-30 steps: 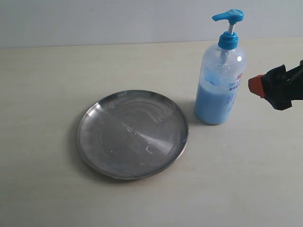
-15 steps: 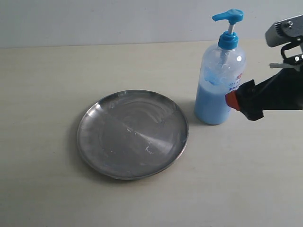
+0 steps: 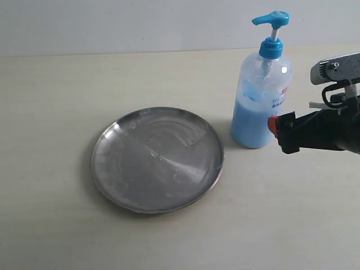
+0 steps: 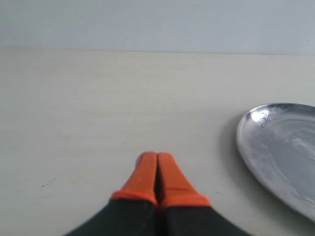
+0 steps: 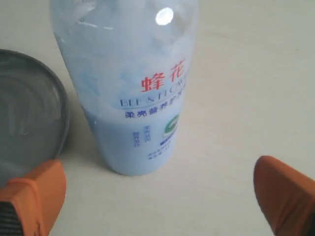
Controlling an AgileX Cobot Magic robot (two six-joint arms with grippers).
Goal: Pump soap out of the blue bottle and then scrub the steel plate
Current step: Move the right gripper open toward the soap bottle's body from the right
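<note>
Moved since before: the right gripper (image 3: 273, 125) has come in closer to the blue bottle (image 3: 259, 101) and a little lower. Its orange tip is now just beside the bottle's lower half. The bottle and the plate have stayed put.
Table (image 3: 56, 84): pale and flat. The blue bottle stands upright on it, well forward of the back edge.
Steel plate (image 3: 157, 160): big, round and shiny with scuff marks. It lies flat on the table just beside the blue bottle, on the side away from the right gripper. The two are close but not touching.
Blue bottle: tall and clear, with a bright blue pump head (image 3: 271, 19) on top.
Right gripper: its two orange fingers (image 5: 34, 194) are spread wide apart. The bottle's bottom end sits ahead of the gap. They grip nothing.
Left gripper (image 4: 157, 172): its orange fingers are pressed together with nothing between them. It is well above the table near the plate's rim. How far it is from the blue bottle I cannot tell.
Soap (image 3: 252, 126): pale blue and milky, filling about the lower half of the blue bottle.
</note>
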